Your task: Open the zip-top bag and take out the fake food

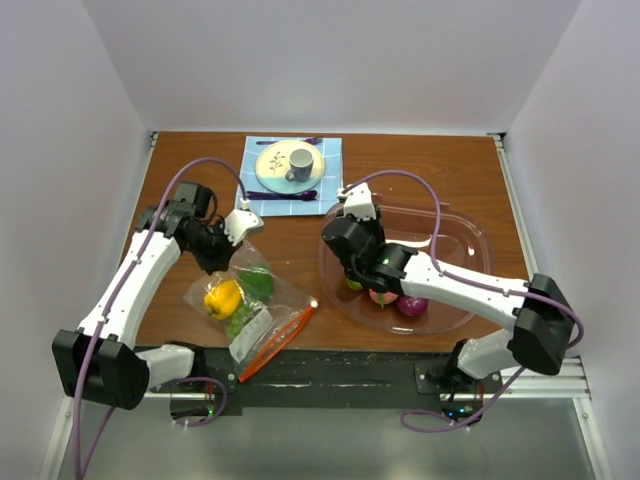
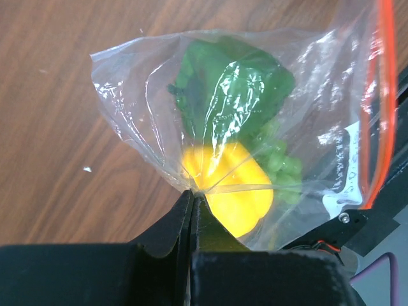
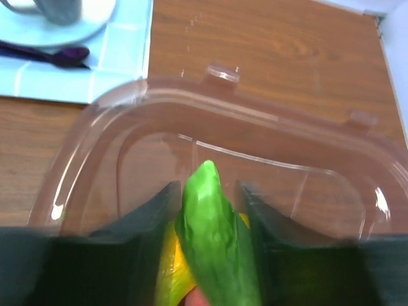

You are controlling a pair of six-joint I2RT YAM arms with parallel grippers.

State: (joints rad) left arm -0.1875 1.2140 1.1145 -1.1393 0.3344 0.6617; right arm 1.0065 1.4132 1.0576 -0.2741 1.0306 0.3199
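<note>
Pinching a far corner of the zip-top bag (image 1: 262,300), the left claw (image 1: 225,262) is clenched on the clear plastic. The bag lies on the near left of the counter (image 1: 420,170), its orange-red zipper strip (image 1: 278,345) toward the near edge. Inside is fake food (image 2: 229,197): a yellow piece (image 1: 222,298) and a green pepper (image 1: 257,282). On the right, the right claw (image 1: 352,275) is above the clear bowl (image 1: 470,235), its fingers either side of a green piece (image 3: 213,242). Whether they press it I cannot tell. Pink pieces (image 1: 412,305) lie below it in the bowl.
</note>
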